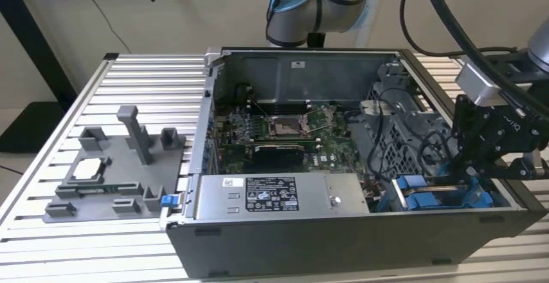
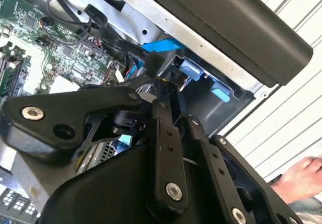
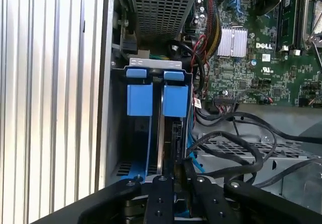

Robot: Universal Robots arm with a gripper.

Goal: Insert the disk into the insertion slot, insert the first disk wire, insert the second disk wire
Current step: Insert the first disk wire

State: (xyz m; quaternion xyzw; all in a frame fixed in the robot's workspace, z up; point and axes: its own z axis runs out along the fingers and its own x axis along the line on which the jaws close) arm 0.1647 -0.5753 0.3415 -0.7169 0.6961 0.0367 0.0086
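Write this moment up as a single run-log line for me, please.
gripper at the insertion slot | blue tabs on slot | black cables beside slot | disk seating: cannot tell

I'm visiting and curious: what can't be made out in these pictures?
Inside of the insertion slot: first wrist view, deep shadow; whether the disk sits there is unclear.
Slot's end: exterior view, hidden behind the tool.
A hand: second wrist view, cut by the edge.

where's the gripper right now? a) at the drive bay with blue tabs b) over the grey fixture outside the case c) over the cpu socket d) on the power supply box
a: the gripper hangs at the insertion slot with its blue tabs, in the corner of the case on the exterior view's right.
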